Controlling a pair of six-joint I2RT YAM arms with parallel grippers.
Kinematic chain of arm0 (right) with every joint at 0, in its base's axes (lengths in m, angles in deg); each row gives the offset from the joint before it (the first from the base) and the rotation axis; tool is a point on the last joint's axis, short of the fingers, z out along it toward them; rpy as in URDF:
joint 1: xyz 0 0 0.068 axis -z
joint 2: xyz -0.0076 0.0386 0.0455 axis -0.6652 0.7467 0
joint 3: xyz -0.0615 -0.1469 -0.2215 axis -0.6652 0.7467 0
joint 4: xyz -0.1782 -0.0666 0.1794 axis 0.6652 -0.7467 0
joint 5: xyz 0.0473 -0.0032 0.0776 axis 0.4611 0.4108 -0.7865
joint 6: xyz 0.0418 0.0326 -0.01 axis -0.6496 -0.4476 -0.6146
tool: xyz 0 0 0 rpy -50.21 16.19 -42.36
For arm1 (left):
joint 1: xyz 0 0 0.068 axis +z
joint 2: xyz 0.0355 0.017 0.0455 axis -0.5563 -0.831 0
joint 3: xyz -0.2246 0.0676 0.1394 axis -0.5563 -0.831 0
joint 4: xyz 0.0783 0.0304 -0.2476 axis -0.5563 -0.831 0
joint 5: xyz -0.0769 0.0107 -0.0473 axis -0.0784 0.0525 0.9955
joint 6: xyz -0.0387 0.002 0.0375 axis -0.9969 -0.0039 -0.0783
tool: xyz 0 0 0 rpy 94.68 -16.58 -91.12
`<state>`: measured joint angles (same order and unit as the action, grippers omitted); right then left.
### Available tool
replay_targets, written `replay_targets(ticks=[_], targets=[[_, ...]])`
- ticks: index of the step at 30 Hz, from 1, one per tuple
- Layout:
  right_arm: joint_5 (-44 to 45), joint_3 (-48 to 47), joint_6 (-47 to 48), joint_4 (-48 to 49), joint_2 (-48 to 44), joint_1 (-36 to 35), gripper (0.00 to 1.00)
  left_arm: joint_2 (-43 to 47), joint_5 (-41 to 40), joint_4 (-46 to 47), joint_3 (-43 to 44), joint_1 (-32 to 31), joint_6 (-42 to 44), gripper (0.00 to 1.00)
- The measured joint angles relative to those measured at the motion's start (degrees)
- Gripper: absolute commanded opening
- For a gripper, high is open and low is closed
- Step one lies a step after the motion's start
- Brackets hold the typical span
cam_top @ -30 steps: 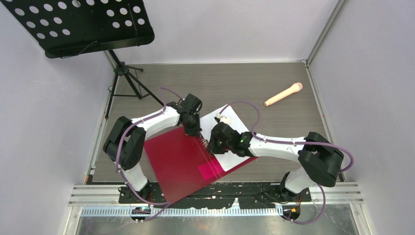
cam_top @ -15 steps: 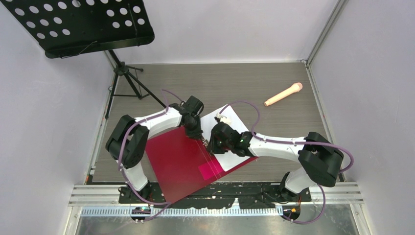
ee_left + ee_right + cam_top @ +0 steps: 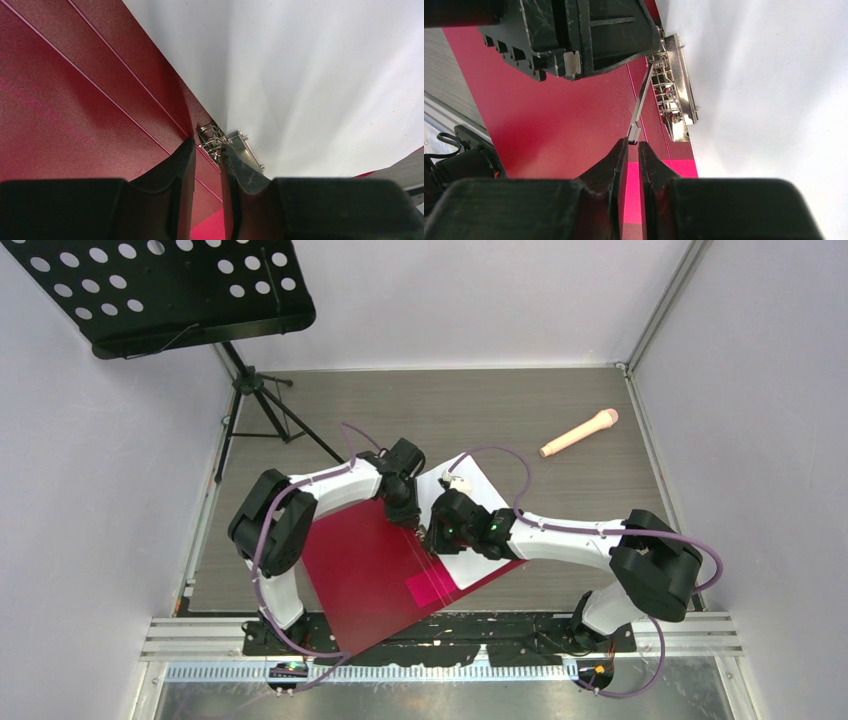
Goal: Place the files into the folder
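Files (image 3: 325,75) lie on the right leaf of the open folder (image 3: 350,570), edge at the clip (image 3: 674,85); your right gripper (image 3: 633,145) pinches its lever (image 3: 640,107), the left gripper (image 3: 207,155) stands slightly apart beside it, so a slipping lever could snap down and skew the sheets.

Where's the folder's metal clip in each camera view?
Top view: metal clip at centre, tiny, on the red folder's fold.
Left wrist: low centre.
Right wrist: upper centre, its lever pointing down.
Shared landmark: the white paper's edge, right beside the clip in every view.
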<state>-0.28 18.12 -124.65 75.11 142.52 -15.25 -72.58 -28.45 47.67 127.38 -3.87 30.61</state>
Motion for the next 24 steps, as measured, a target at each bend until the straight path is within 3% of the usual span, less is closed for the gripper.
replay_targets(ticks=[4, 11, 17, 24], targets=[[0.0, 0.0, 0.0, 0.0, 0.0, 0.0, 0.18, -0.5, -1.6, -0.9, 1.2, -0.1, 0.5, 0.14], [0.1, 0.0, 0.0, 0.0, 0.0, 0.0, 0.18, -1.2, -3.1, -2.3, 2.8, -1.1, 2.9, 0.08], [0.2, 0.0, 0.0, -0.1, 0.0, 0.0, 0.18, -1.7, -3.5, -3.0, 3.1, -1.6, 4.5, 0.17], [0.2, 0.0, 0.0, -0.1, 0.0, 0.0, 0.18, -1.7, -3.6, -3.2, 3.1, -1.6, 4.7, 0.17]])
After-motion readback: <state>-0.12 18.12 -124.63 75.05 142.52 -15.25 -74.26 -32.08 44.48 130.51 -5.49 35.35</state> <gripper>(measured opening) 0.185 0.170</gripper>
